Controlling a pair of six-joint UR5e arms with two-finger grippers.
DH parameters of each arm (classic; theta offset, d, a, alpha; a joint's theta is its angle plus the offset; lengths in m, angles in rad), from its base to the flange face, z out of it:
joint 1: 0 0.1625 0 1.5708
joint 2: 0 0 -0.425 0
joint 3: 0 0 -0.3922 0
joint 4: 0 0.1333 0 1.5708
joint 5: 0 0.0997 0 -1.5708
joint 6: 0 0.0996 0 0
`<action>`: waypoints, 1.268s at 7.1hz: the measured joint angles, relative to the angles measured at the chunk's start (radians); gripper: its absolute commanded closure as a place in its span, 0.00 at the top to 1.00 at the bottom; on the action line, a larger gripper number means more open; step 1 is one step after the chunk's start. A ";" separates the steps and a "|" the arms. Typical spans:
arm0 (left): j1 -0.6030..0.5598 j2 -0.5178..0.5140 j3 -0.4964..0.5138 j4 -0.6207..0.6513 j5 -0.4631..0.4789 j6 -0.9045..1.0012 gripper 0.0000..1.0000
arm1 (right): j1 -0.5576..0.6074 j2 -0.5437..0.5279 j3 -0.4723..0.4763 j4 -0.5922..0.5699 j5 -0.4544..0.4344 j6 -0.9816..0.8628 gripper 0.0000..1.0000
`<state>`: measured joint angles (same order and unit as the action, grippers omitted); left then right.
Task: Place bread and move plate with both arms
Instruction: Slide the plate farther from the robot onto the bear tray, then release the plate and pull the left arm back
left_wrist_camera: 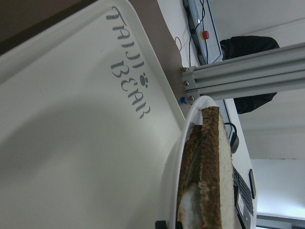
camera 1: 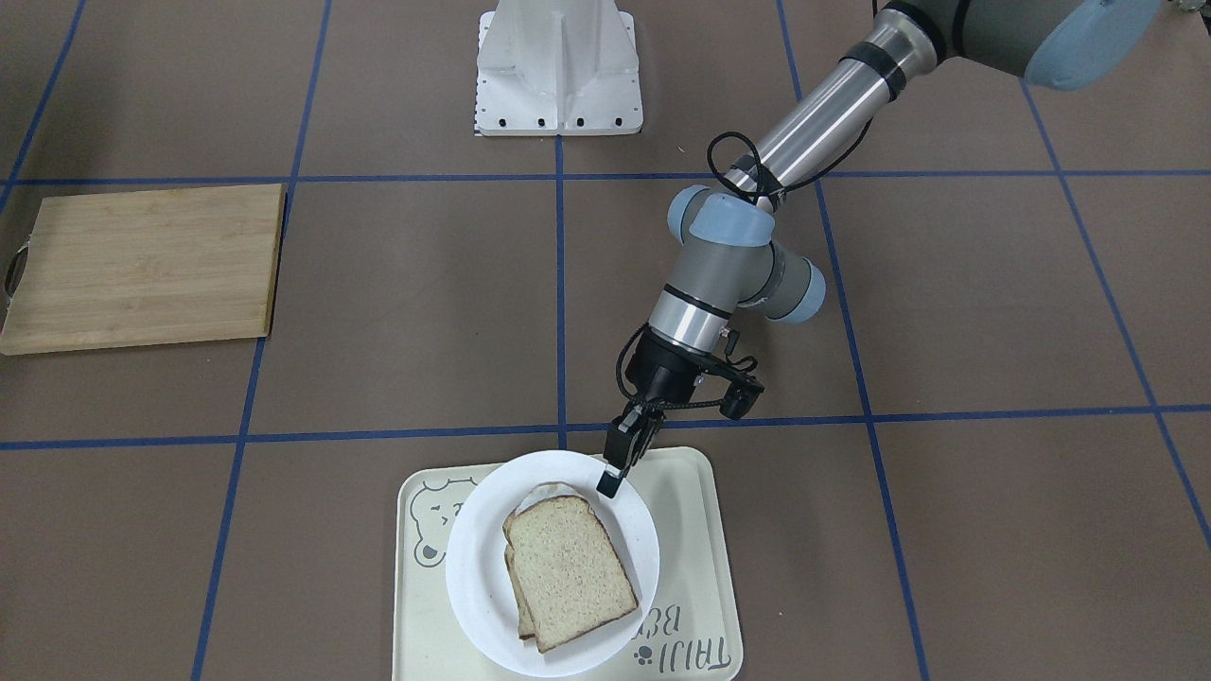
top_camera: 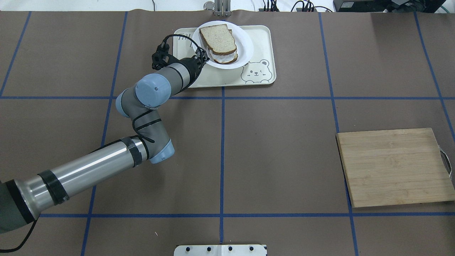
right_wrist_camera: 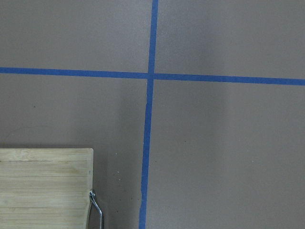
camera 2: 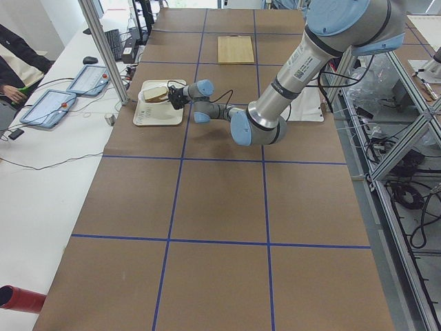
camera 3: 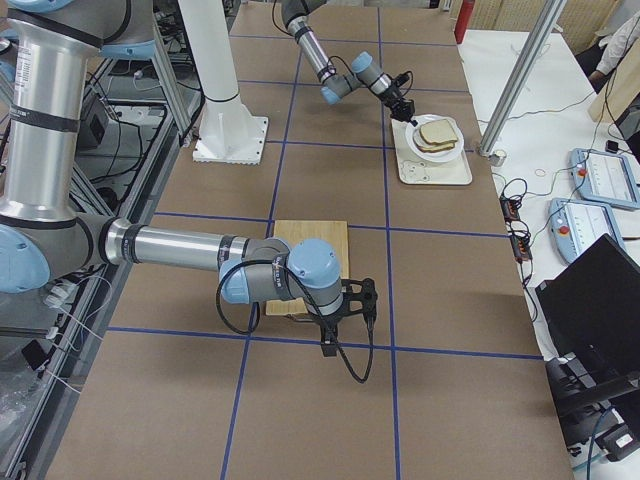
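Observation:
The bread point(camera 1: 572, 567) lies on top of another slice with egg white under it, on the white plate point(camera 1: 473, 577), which is held just above the cream bear tray point(camera 1: 700, 567). In the overhead view the bread point(top_camera: 217, 38) and plate point(top_camera: 245, 46) are at the far middle. My left gripper point(camera 1: 615, 470) is shut on the plate's rim on the robot's side. The left wrist view shows the plate's rim point(left_wrist_camera: 174, 167) and the bread's crust point(left_wrist_camera: 212, 171) edge-on. My right gripper point(camera 3: 330, 345) points down at the table beside the cutting board; it is open.
A bamboo cutting board point(top_camera: 394, 167) with a metal handle lies on the robot's right side and also shows in the right wrist view point(right_wrist_camera: 43, 186). The white robot base point(camera 1: 558, 66) stands at the table's near edge. An aluminium post point(left_wrist_camera: 238, 76) stands just beyond the tray.

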<state>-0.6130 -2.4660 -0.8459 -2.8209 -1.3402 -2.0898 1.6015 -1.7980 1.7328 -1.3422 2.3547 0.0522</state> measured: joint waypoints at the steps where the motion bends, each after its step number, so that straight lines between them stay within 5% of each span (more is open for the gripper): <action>1: 0.004 -0.012 0.021 0.007 0.001 0.006 0.74 | 0.000 -0.001 -0.001 0.000 -0.007 0.000 1.00; 2: 0.012 -0.015 0.021 0.010 0.000 0.012 0.99 | 0.000 -0.001 -0.001 0.000 -0.012 0.000 1.00; 5: 0.029 0.089 -0.183 0.091 -0.035 0.185 0.99 | 0.000 -0.003 0.001 0.000 -0.015 0.000 1.00; 9: -0.122 0.424 -0.716 0.371 -0.446 0.539 0.99 | 0.000 -0.006 0.001 0.001 -0.020 -0.001 1.00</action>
<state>-0.7351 -2.0424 -1.5615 -2.4499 -1.7864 -1.5512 1.6015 -1.8037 1.7335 -1.3413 2.3343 0.0512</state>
